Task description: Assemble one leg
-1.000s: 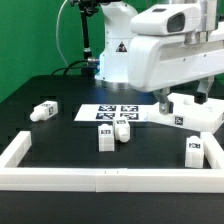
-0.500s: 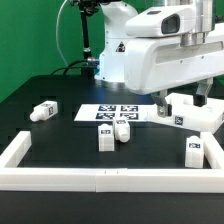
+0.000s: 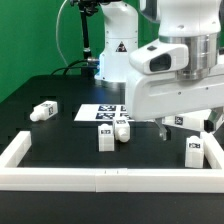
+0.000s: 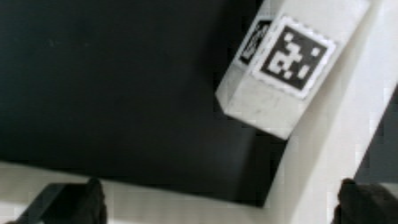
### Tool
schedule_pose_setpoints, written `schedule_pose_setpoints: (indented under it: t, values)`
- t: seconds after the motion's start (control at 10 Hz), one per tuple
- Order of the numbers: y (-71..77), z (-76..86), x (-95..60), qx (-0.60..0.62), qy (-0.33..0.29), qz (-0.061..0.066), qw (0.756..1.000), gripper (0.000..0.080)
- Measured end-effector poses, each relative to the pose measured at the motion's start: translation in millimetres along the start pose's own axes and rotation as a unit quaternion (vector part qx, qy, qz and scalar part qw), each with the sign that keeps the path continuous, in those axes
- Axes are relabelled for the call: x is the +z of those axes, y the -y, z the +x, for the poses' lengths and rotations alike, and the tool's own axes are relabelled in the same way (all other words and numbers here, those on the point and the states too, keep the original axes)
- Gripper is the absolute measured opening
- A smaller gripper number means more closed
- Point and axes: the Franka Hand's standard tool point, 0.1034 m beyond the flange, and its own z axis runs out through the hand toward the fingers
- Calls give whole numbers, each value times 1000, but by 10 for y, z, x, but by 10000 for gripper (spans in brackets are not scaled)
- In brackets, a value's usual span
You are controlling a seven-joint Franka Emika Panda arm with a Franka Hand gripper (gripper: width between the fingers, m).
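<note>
Several white legs with black-and-white tags are on the black table. One leg lies at the exterior view's right, close to the white border rail. It also shows in the wrist view, lying against the rail. Another leg lies in the middle, one lies beside it, and one lies at the left. My gripper hangs open and empty just above and behind the right leg. In the wrist view its dark fingertips stand wide apart, and the gripper holds nothing.
The marker board lies flat in the middle of the table. The large flat white square piece sits at the back right, mostly hidden behind my gripper. The white rail fences the front and both sides.
The arm has swung forward and down, from above the flat square piece toward the right leg near the rail. The gripper stays open. No part has moved.
</note>
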Motion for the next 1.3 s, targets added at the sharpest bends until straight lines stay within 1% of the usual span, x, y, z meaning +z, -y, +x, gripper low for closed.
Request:
schedule_pose_setpoints:
  t: [0.1,0.4,0.5,0.6,0.8,1.2,1.3]
  values:
    - [17,-38,14,0,5,2,1000,649]
    - [6,-47,35,6,6,2,1000,649]
    - [-23,-107,105,37,20,8,999,649]
    - [-32,-116,173,53,26,11,998,649]
    - [13,-144,276,62,27,12,998,649]
    - [12,-192,376,63,33,13,997,649]
    - [-13,-189,395,58,30,13,998,649]
